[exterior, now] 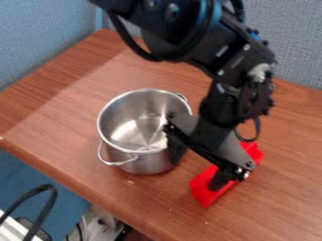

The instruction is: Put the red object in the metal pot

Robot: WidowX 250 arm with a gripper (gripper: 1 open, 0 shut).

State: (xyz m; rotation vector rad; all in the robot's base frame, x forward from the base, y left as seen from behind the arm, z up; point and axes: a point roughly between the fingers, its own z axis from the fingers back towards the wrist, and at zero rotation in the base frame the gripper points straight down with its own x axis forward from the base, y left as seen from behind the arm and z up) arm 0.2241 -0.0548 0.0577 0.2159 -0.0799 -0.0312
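My pincer stands wide, holding nothing; the red block seems light, stiff; I should grip its middle.

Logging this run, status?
End effector open over red block. Block on table, outside pot. Pot close beside end effector.

From up above the near side, the one camera looks slantwise down and across the desk, close in, toward the partitions behind its far edge.
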